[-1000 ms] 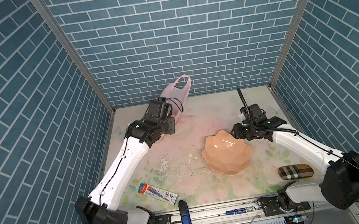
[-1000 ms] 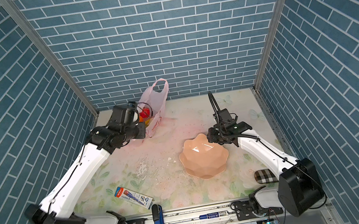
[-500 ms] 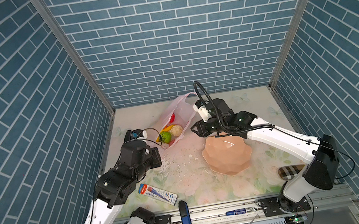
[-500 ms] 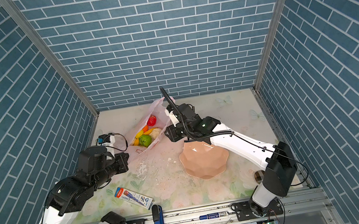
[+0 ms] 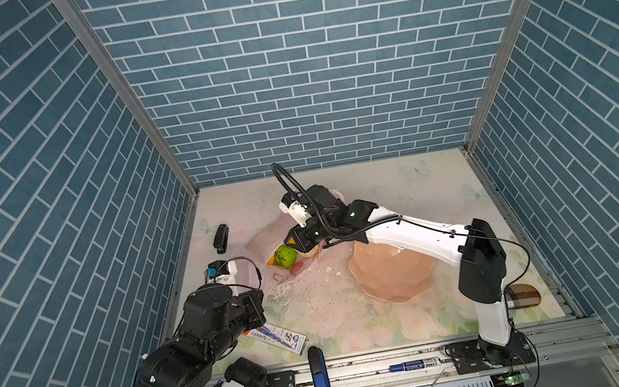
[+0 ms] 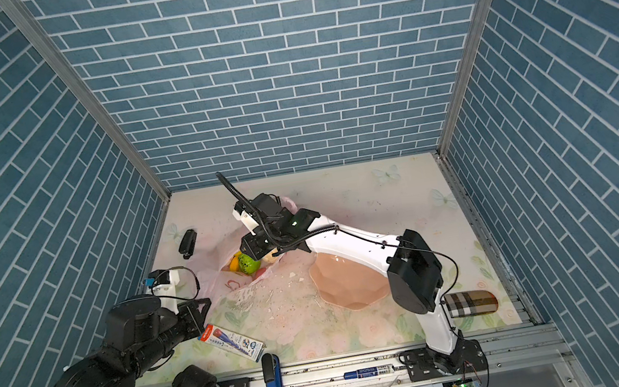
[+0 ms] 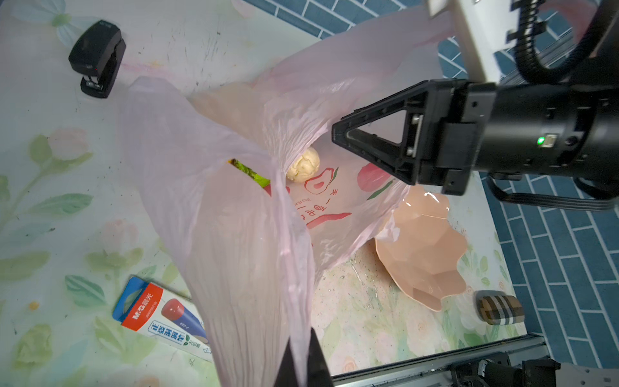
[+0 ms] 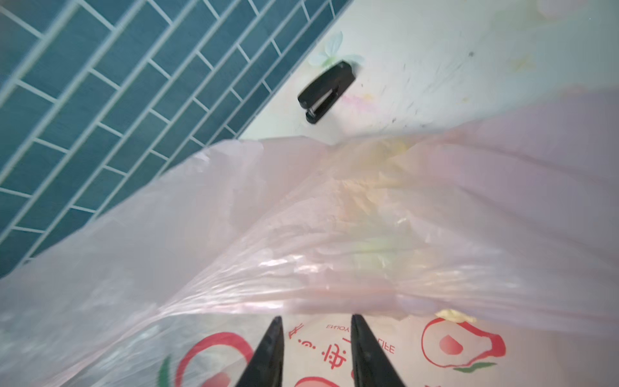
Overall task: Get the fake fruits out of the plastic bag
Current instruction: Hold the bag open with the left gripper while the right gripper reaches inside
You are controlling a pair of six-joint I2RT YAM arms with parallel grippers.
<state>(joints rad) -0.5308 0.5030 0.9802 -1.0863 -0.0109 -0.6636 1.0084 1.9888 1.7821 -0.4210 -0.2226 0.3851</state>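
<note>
One plastic bag [image 7: 234, 234], three fake fruits [image 5: 284, 256] showing inside; left gripper [image 7: 301, 338] pinches its film, right gripper [image 8: 316, 321] narrowly parted, empty.

Robot lab test booth: 3 brick-print wall panels [image 5: 299, 57], alu. mounting rail [image 5: 369, 370], floral tabletop [image 5: 383, 191].

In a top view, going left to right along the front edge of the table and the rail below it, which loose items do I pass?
Pen box → blue stapler → marker → checked case.
</note>
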